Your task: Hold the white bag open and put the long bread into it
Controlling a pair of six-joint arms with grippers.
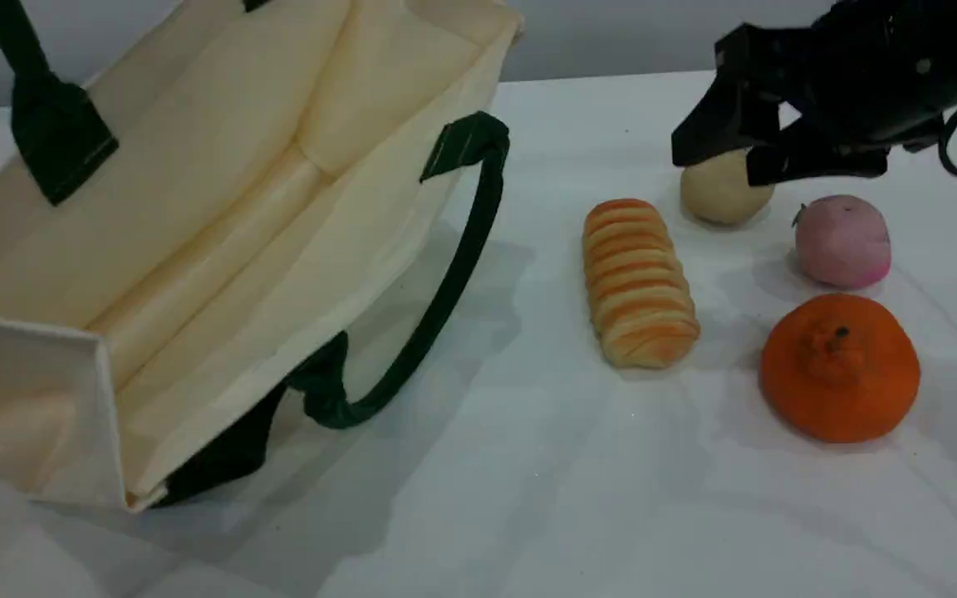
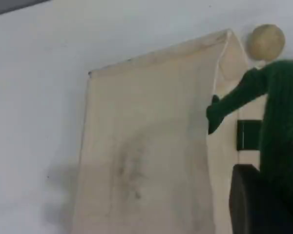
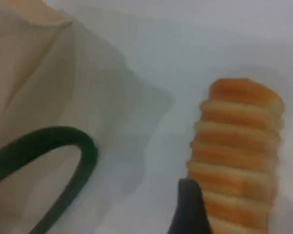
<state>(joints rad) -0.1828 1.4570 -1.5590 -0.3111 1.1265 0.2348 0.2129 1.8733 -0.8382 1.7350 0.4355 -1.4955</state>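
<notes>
left hand (image 2: 256,204): only one dark fingertip shows, at the bottom edge of the left wrist view. its jaws are closed on the upper strap handle (image 2: 278,112), which runs down to that tip. this hand is out of frame in the scene view, where the same strap leaves the top edge. the strap is taut and lifts the upper panel of the white bag (image 1: 221,208). the bag lies on its side on the counter (image 1: 528,465), with its mouth gaping toward the right hand. the lower strap handle (image 1: 453,266) droops in a loop onto the counter at the mouth. the bag's far end is cut off by the frame.

right hand (image 1: 719,162): fingers spread apart with nothing between them. the arm behind it is cut off by the top and right edges. the hand is raised over the beige ball (image 1: 719,199) and covers the ball's top. contact between them cannot be determined.

long bread (image 1: 638,286): lies flat on the counter, between the bag mouth and the right hand. it is near that hand, on its bag side, and nothing touches it. in the right wrist view the picture is blurred; one fingertip overlaps the loaf's lower edge, and the loaf's near end is cut off.

a pink fruit (image 1: 842,241) and an orange fruit (image 1: 840,370) rest just beside the right hand, on its side away from the bag. both stand apart from the bread.
</notes>
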